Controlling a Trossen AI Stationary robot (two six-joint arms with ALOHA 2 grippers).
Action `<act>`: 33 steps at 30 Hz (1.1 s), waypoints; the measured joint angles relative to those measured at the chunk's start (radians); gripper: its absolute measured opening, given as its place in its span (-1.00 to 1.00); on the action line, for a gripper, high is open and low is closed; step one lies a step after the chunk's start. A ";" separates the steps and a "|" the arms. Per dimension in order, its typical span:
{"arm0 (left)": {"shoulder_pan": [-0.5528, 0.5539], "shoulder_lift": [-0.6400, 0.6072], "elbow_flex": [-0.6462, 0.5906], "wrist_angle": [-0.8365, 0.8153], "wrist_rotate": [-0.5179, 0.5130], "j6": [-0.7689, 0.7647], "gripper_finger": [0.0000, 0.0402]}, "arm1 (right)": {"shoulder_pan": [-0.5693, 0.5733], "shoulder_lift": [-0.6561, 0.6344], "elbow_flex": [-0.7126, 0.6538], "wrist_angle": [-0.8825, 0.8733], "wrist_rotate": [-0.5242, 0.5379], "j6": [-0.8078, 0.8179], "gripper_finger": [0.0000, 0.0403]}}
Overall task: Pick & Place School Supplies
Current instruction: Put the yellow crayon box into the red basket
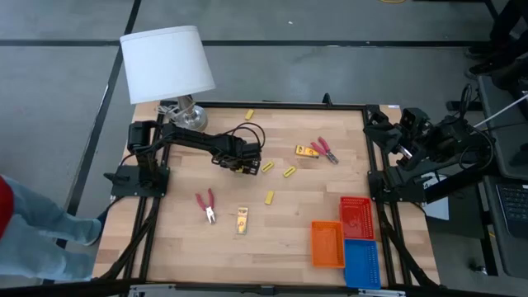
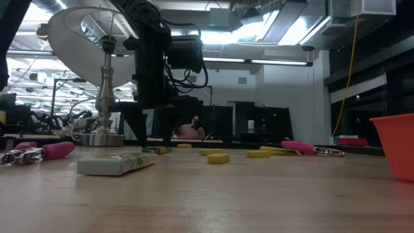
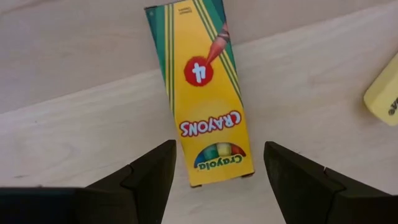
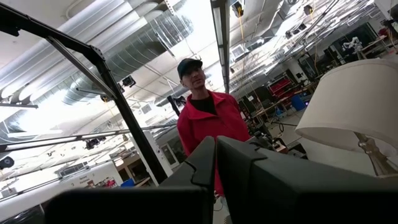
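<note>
A yellow and green crayons pack (image 3: 205,93) lies flat on the wooden table. My left gripper (image 3: 219,149) hangs open over it, pointing down, with one finger on each side of the pack's near end and clear of it. The low view shows the same pack (image 2: 157,150) under the left gripper (image 2: 157,133). Two more packs (image 1: 307,151) (image 1: 242,219), two red-handled tools (image 1: 206,205) (image 1: 324,149) and several small yellow blocks (image 1: 289,172) lie about. My right gripper (image 4: 214,162) is shut and raised beyond the table's right edge.
Red (image 1: 357,216), orange (image 1: 327,243) and blue (image 1: 361,262) mesh trays stand at the near right. A white-shaded lamp (image 1: 167,66) stands at the far left corner. A yellow block (image 3: 382,93) lies close beside the pack. A person stands beyond the table.
</note>
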 joint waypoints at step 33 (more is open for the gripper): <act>-0.013 0.041 0.005 -0.019 -0.012 -0.024 -0.24 | 0.000 0.000 0.000 0.023 -0.012 -0.022 -0.90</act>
